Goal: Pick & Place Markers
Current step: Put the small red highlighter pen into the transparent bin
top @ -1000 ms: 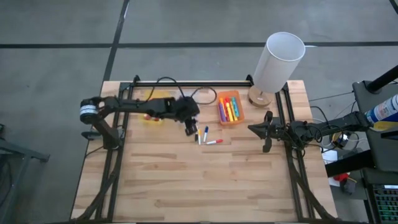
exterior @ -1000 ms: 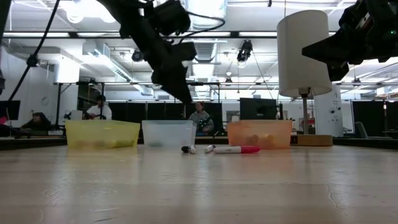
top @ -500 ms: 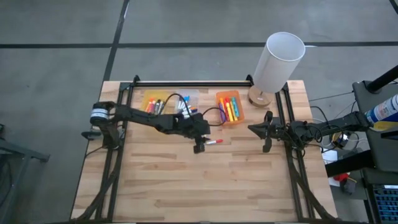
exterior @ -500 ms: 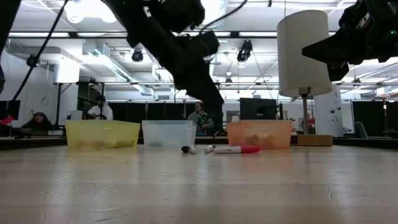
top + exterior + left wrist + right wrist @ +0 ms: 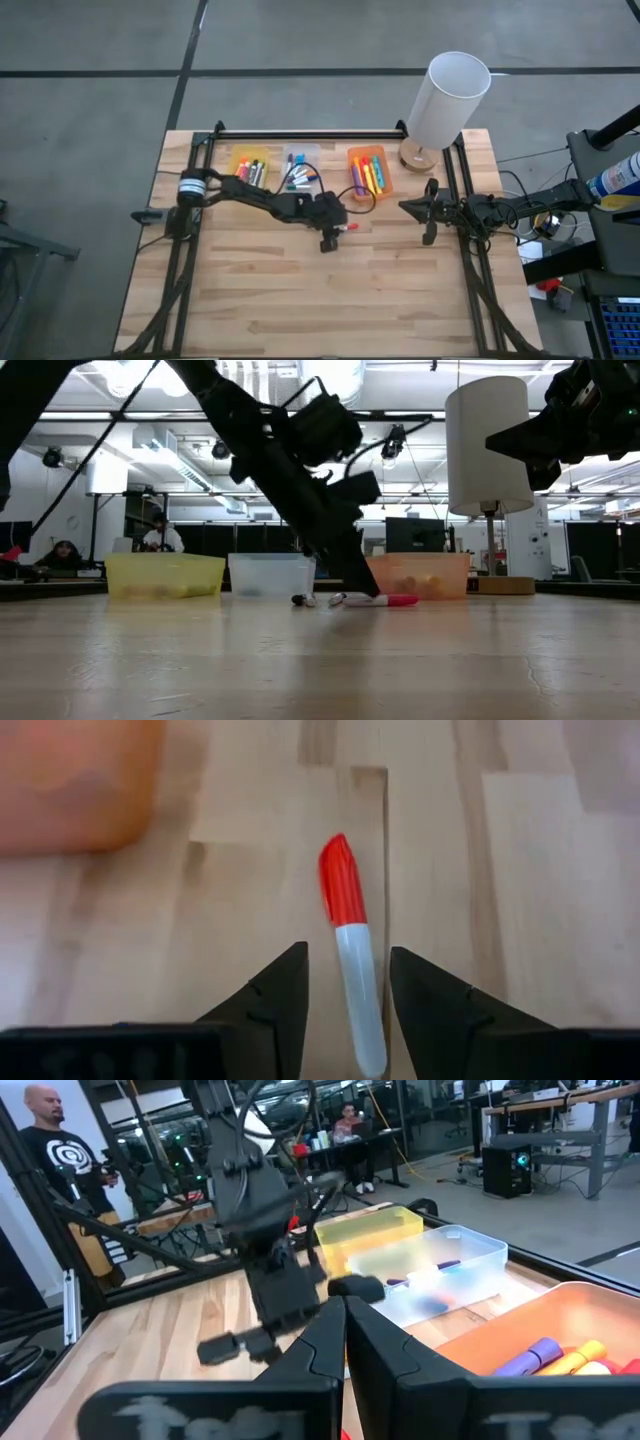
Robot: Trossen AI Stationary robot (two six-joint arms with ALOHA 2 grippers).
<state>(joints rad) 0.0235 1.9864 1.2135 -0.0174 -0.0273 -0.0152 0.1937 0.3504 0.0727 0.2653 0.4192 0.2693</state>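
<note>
you've got two dark, slim arms; left arm [image 5: 250, 193] wears a white band, black cable looping near its wrist.

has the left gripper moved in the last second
Yes. In the high view the left gripper has moved down and a little to the right, and now sits over the red-capped marker near the orange bin.

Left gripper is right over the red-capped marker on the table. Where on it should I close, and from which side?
Close on the white barrel of the red-capped white marker, just behind the cap, coming down at a slant from the left. It lies flat on the wooden table, and the open left gripper already straddles the barrel crosswise, one finger on each long side. The right gripper waits at the table's right edge.
</note>
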